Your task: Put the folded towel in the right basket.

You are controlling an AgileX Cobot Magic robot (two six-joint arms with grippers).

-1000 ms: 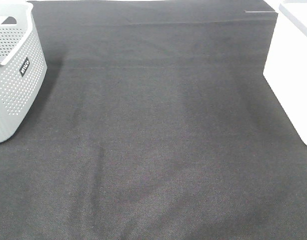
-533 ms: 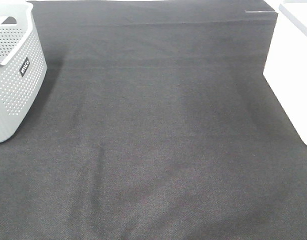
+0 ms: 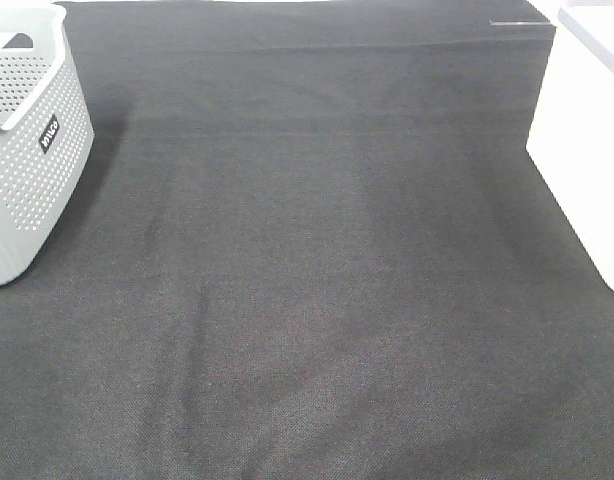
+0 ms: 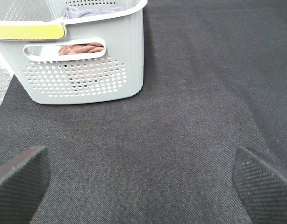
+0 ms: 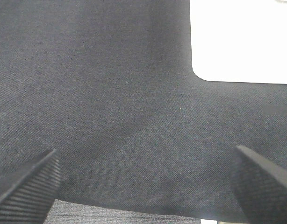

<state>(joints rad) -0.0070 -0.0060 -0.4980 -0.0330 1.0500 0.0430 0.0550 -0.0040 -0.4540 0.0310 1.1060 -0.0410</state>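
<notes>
A grey perforated basket (image 3: 32,150) stands at the far left of the black cloth. In the left wrist view the basket (image 4: 87,79) holds a brown towel (image 4: 82,48), seen through its handle slot, and a purple-grey cloth (image 4: 94,10) at its top. A white basket (image 3: 587,130) stands at the right edge and also shows in the right wrist view (image 5: 241,42). My left gripper (image 4: 143,186) is open and empty, a short way in front of the grey basket. My right gripper (image 5: 146,186) is open and empty over the cloth, near the white basket. Neither gripper shows in the exterior view.
The black cloth (image 3: 317,280) covers the whole table between the two baskets. A yellow-green strip (image 4: 26,31) lies along the grey basket's rim. The cloth's edge (image 5: 111,210) runs just below my right gripper's fingers.
</notes>
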